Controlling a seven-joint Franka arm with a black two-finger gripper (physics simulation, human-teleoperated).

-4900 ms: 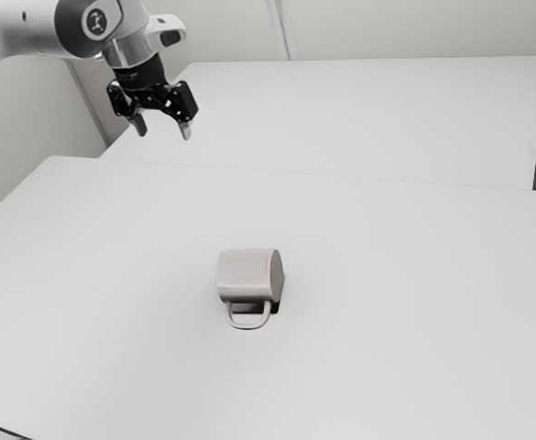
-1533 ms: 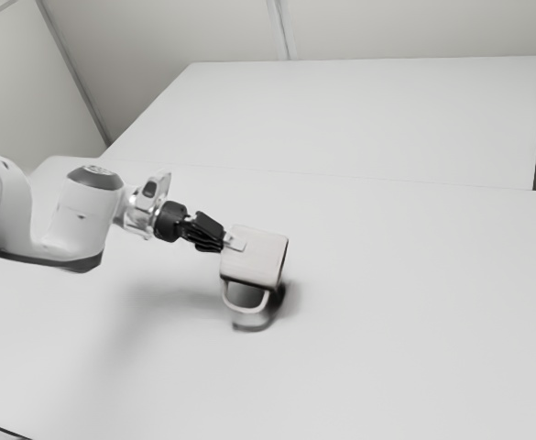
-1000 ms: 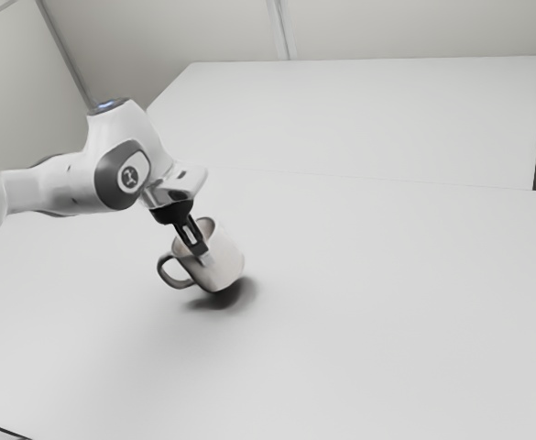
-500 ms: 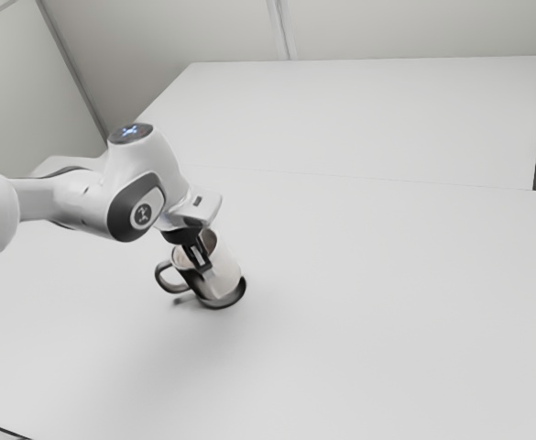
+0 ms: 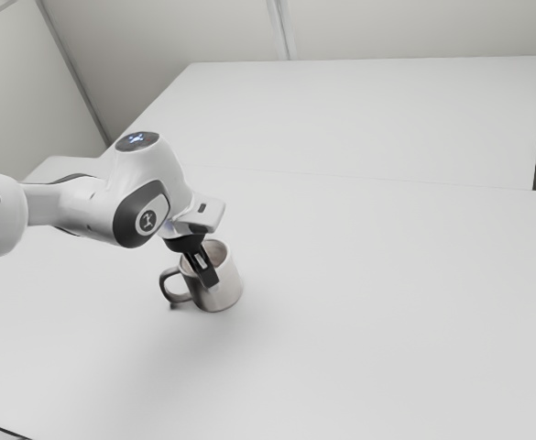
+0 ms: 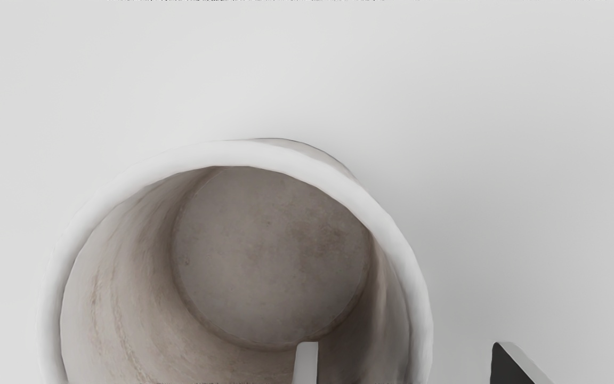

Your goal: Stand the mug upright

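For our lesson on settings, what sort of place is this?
Probably a simulated robotics test space: a jointed white arm, a plain white tabletop with a mug, and pale walls behind.

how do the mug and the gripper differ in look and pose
The mug is pale, while the gripper is mostly black. The mug is one round, hollow body with a single handle; the gripper ends in two separate fingers, standing apart. The mug is upright or nearly so, whereas the gripper slants down at its rim.
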